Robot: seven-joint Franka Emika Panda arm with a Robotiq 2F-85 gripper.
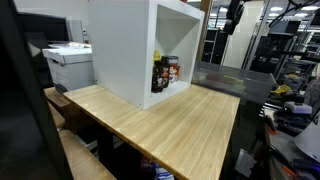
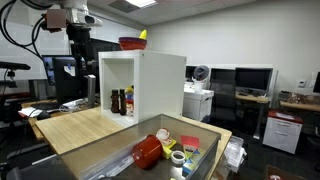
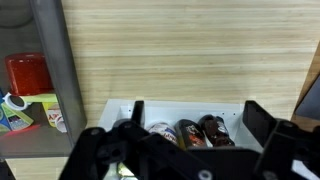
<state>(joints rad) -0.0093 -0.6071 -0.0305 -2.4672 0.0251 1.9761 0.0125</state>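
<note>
1. The end effector [image 3: 195,112] hangs high above the wooden surface [image 1: 170,130], jaws spread wide with nothing between them. It is released and empty.
2. Down below, a cluster of dark bottles [image 1: 166,73] stands inside the white cubby box [image 1: 125,50]. The box sits at one end of the surface with its open face turned toward the bare wood. In the wrist view the bottles sit lined up right between the fingers [image 3: 135,112], but well below them.
3. A red bowl [image 2: 132,43] rests on top of the box. Along one side of the surface is a grey bin [image 2: 120,165] with a red cup [image 2: 150,150] and some small clutter in it.
4. I'd judge this to be a withdrawal from the box: the arm is high in front of its open face, with no contact anywhere.
5. A pick from the box would call for a long descent in front of the box's open face. The wrist would then turn to enter sideways under the box's top panel, jaws kept wide, and pick one bottle without knocking its neighbours.
</note>
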